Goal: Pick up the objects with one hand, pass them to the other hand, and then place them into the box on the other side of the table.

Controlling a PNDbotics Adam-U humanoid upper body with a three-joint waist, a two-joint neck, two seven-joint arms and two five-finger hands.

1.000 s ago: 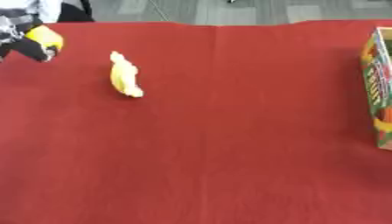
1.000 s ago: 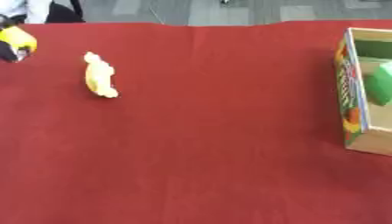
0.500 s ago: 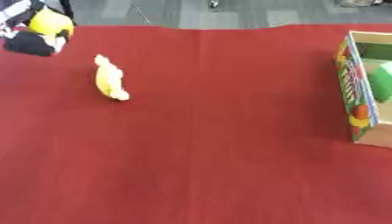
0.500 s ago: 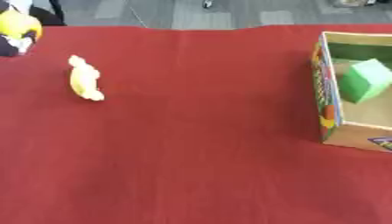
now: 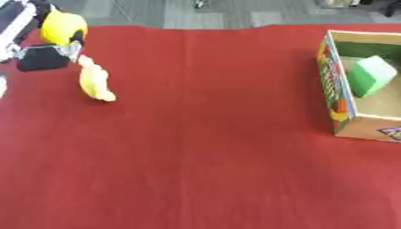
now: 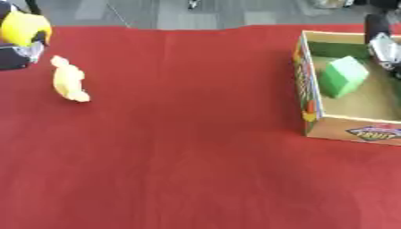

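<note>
A round yellow object [image 5: 62, 27] was held at the far left of the table, with the left hand [image 5: 39, 51] closed about it from below. Just beside that hand, a pale yellow lumpy object [image 5: 95, 81] lay on the red cloth [image 5: 203, 147]. Compared with the picture a second earlier, the whole scene was framed further left, so the change is put down to the camera; the lumpy object was not seen to have moved on the cloth. The box [image 6: 313, 109] at the right edge held a green block [image 6: 342, 76]. Only in the right eye view was the right hand [image 6: 382, 42] seen, above the box's far right corner; its fingers could not be made out.
</note>
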